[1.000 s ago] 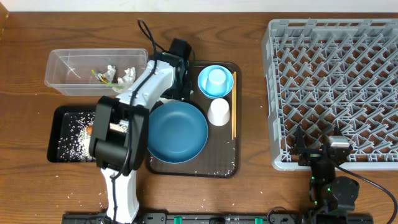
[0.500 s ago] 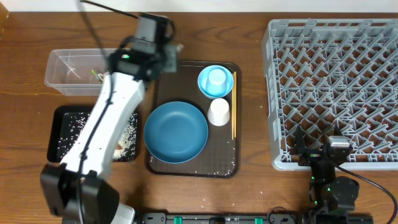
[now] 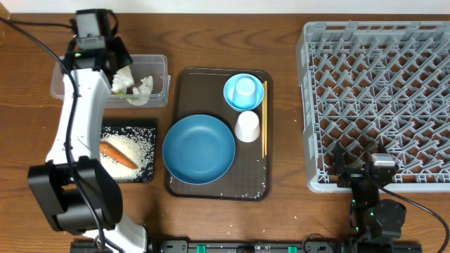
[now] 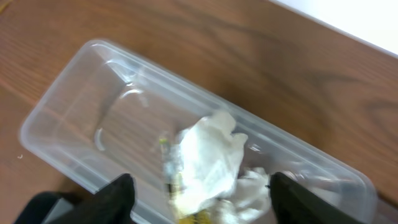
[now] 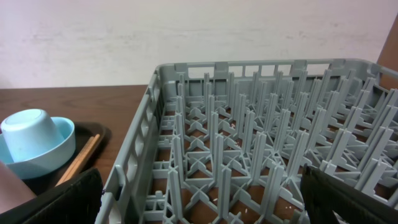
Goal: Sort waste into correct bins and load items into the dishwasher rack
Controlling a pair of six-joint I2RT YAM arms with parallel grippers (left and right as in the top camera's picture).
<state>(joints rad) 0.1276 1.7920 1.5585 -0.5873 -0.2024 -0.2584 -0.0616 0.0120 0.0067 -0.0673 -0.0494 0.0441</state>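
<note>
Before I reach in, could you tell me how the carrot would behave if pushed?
The carrot looks rigid and tapered, so it would probably roll in a curve. It lies on loose rice in the black tray, so a push likely scatters grains.

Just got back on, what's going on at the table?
The left gripper hangs open over the clear tub, which holds tissue. The carrot and rice lie in the black tray. The blue plate, bowl holding a blue cup, white cup and chopsticks sit on the brown tray; nothing is in the rack. The right gripper sits open at its edge.
</note>
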